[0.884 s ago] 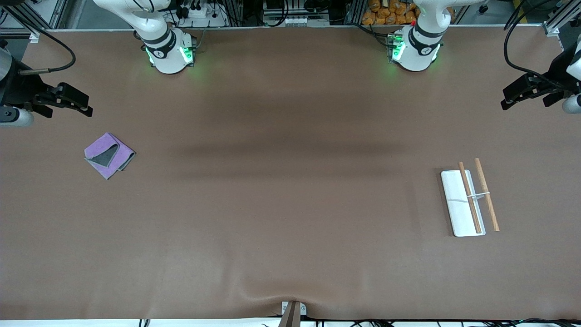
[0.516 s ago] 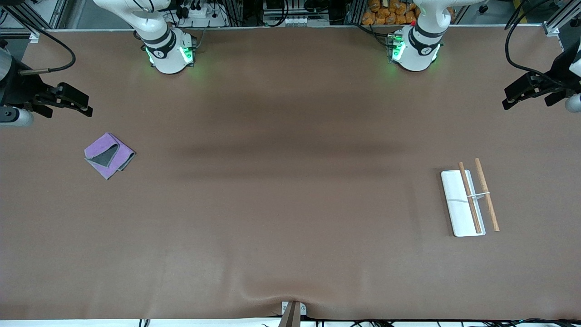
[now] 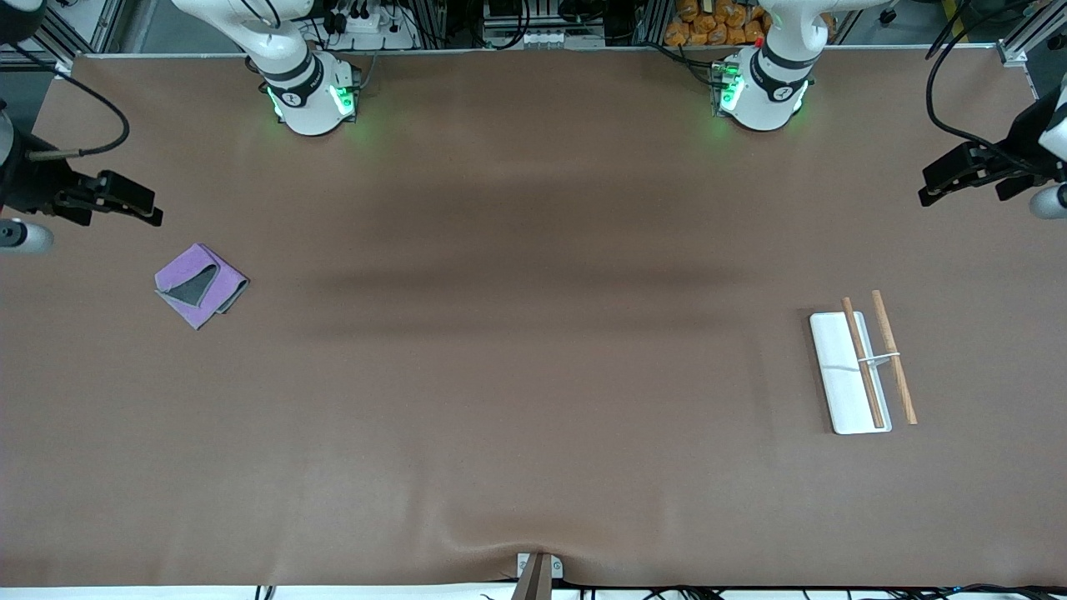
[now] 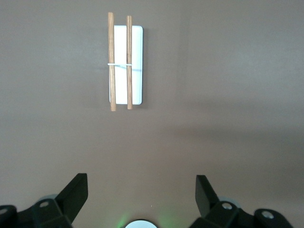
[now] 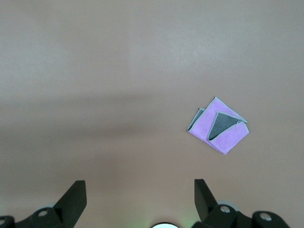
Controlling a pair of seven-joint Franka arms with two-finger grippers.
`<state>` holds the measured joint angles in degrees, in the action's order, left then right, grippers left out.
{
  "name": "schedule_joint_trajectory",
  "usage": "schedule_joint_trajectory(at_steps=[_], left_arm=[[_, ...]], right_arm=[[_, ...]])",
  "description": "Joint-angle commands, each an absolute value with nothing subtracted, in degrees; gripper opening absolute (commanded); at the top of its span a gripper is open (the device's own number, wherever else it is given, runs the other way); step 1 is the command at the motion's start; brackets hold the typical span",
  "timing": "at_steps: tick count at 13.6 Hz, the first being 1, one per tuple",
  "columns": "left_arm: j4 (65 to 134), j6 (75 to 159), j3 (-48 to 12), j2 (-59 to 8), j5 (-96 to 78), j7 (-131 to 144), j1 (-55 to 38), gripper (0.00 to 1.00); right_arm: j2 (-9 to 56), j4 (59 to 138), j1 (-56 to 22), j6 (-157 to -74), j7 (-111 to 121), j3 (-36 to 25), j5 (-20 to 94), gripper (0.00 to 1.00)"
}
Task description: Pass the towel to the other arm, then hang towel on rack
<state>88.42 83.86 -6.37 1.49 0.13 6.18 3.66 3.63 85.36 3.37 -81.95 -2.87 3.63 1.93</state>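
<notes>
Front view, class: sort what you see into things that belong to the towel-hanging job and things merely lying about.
Belongs to the job:
- towel, folded, toward the right arm's end
- rack, toward the left arm's end
- right tool, open, up near the towel
- left tool, open, up near the rack

Just lying about:
- bare brown table
- orange packets off the table

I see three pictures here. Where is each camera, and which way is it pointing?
Front view: high across the table, facing both arm bases; it shows the towel, the rack, the right gripper and the left gripper.
Left wrist view: on the left arm's wrist, looking down at the rack; the open left gripper shows.
Right wrist view: on the right arm's wrist, looking down at the towel; the open right gripper shows.
Shared: each wrist view shares its object with the front view.
</notes>
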Motion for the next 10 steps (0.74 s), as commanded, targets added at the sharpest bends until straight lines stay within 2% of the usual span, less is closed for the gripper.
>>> schedule_joint_trajectory(at_steps=[1, 7, 10], left_arm=[[87.45, 82.27, -7.29, 1.14, 1.23, 6.59, 3.78, 1.0], [89.12, 82.97, -7.38, 1.5, 1.23, 6.59, 3.87, 1.0], [89.91, 83.84, -7.38, 1.5, 1.23, 6.59, 3.87, 1.0]], right_arm=[[5.18, 85.77, 6.4, -80.43, -2.02, 3.87, -0.34, 1.0], [5.36, 93.59, 12.39, -80.68, 4.39, 3.87, -4.22, 1.0], [5.01, 102.36, 16.07, -89.35, 7.27, 3.87, -4.83, 1.0]])
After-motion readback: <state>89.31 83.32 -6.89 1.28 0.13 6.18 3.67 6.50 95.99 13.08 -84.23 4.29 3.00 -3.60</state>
